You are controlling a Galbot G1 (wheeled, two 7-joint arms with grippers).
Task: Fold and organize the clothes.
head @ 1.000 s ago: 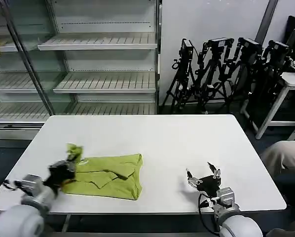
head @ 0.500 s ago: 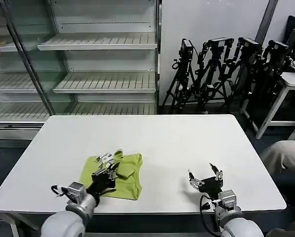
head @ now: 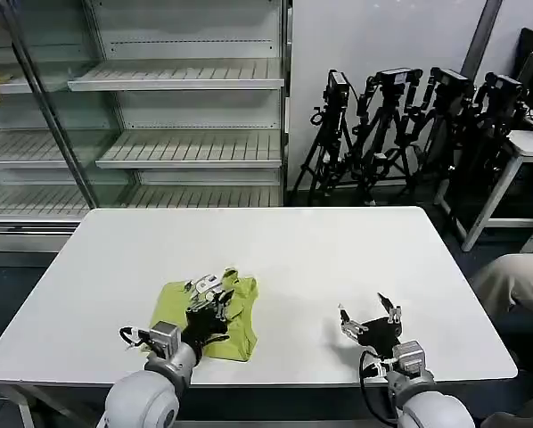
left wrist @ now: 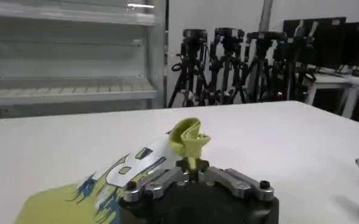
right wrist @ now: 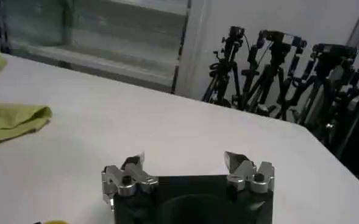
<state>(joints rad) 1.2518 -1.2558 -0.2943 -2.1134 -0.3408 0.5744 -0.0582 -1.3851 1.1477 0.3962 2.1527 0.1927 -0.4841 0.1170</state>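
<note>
A white surface (head: pixel 320 259) is standing before empty shelving, carrying the folded lime T-shirt (head: pixel 240 323) at its near-left, long axis running near-to-far, where the left tool (head: pixel 215 290) is pinching a raised fabric fold while the right tool (head: pixel 367 315) is hovering wide open, well apart.

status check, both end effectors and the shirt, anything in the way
Left end effector shut on T-shirt fold, over the shirt. Right end effector open, low over bare table to the shirt's right. Shirt partly folded near front edge. Nothing blocking.
</note>
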